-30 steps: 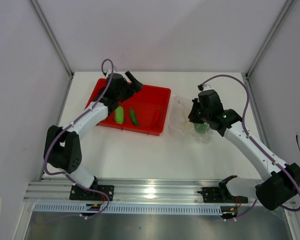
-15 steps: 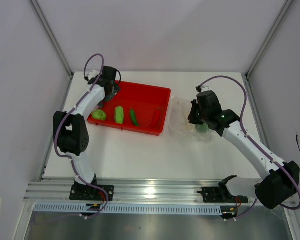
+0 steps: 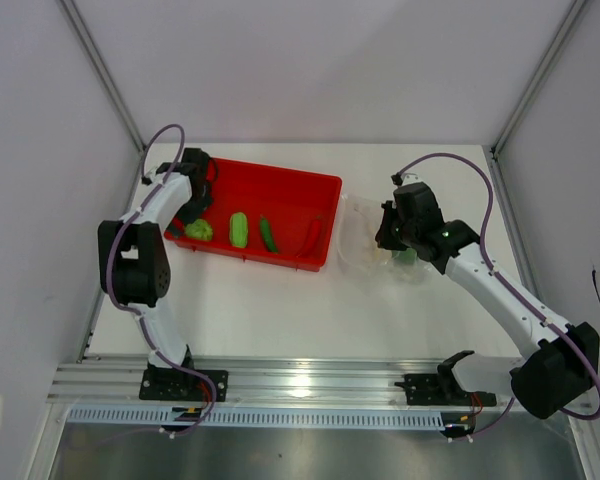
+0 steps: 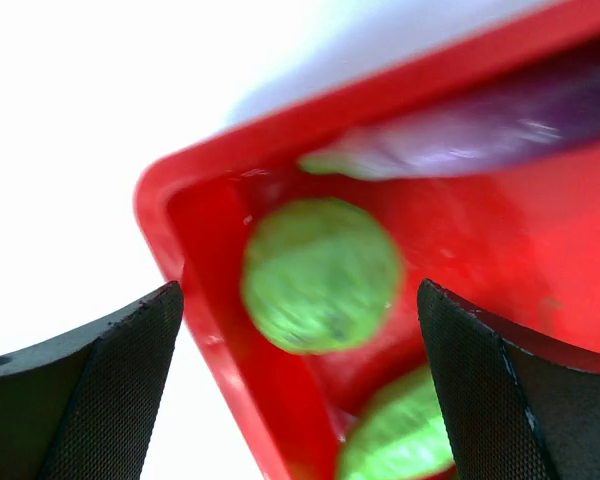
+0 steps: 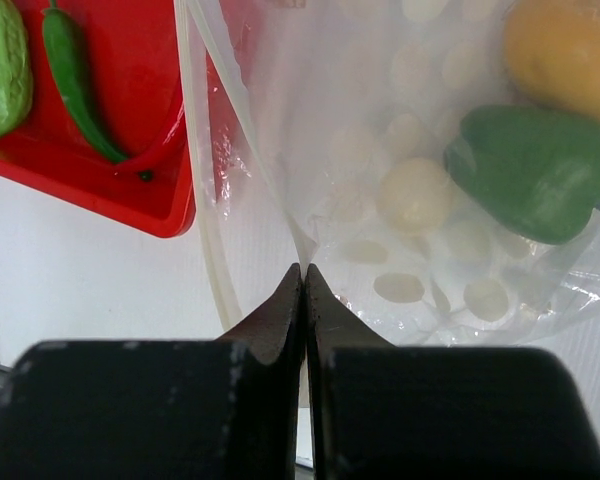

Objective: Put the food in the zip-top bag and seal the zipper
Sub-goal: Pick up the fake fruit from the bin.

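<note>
1. Red tray (image 3: 290, 200) holds the food you have yet to move. A round green piece (image 4: 320, 272) sits in its left corner with the purple eggplant (image 4: 520, 120) just behind. A pale green vegetable (image 3: 239, 229), a dark green one (image 3: 268, 234) and the red chili (image 3: 313, 236) lie further right.
2. Your left gripper (image 4: 300, 290) hangs over that corner, jaws spread wide with nothing between them and the round green piece centred below.
3. Expect these toy pieces to be light, hard and slick. The round one will likely roll, so close across its widest part, clear of the tray wall.
4. Just right of the tray lies the zip-top bag (image 3: 365, 245), with the yellow lemon (image 5: 565, 50), green bell pepper (image 5: 535, 170) and white ball (image 5: 415, 195) already inside.
5. Your right gripper (image 5: 305, 275) is pinched tight on the bag's thin film, near the edge facing the tray.
6. That film looks soft, crinkly and slippery. Take it by the edge band, where the zipper (image 5: 202, 200) seems to run and the plastic looks stiffer.
7. Sealing has not begun.
</note>
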